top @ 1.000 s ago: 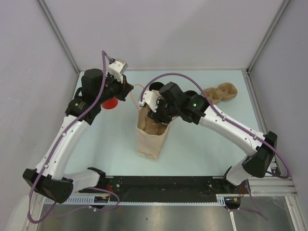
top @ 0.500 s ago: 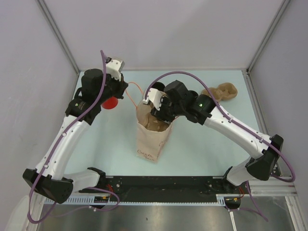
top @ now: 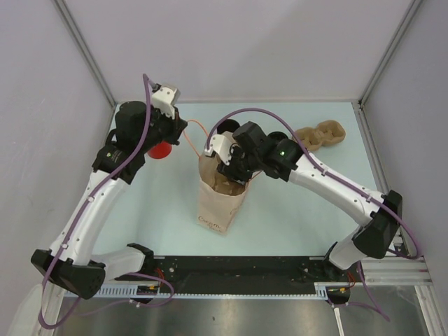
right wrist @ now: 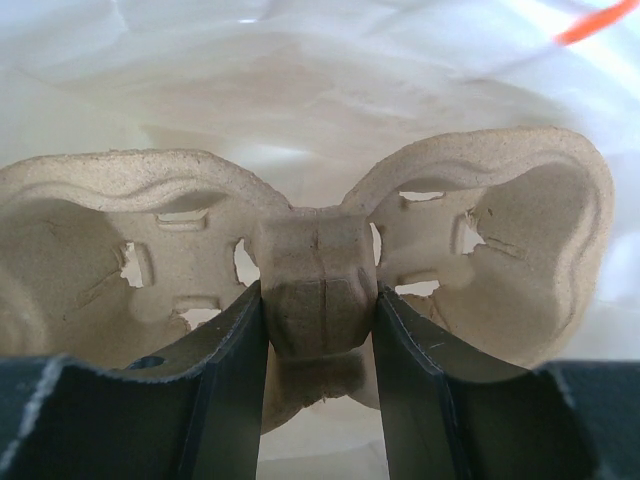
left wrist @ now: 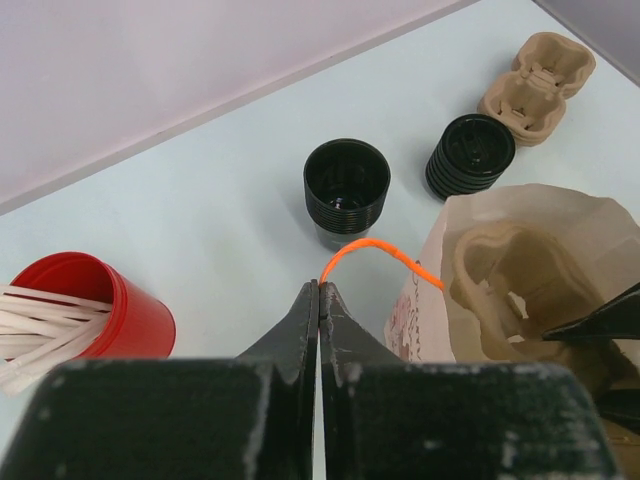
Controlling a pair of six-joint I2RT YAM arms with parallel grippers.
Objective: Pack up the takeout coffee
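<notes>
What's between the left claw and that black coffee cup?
Only the orange bag handle pinched in the left gripper; beyond it, bare table up to the takeout coffee, seen in the left wrist view.

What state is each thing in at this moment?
left claw, shut on orange handle
right claw, shut on held carrier
paper bag, upright, mouth open
held carrier, inside bag mouth
takeout coffee cup, upright, lidless, on table
red cup, upright, holding white sticks
spare carrier, lying on table
squat black piece, on table
</notes>
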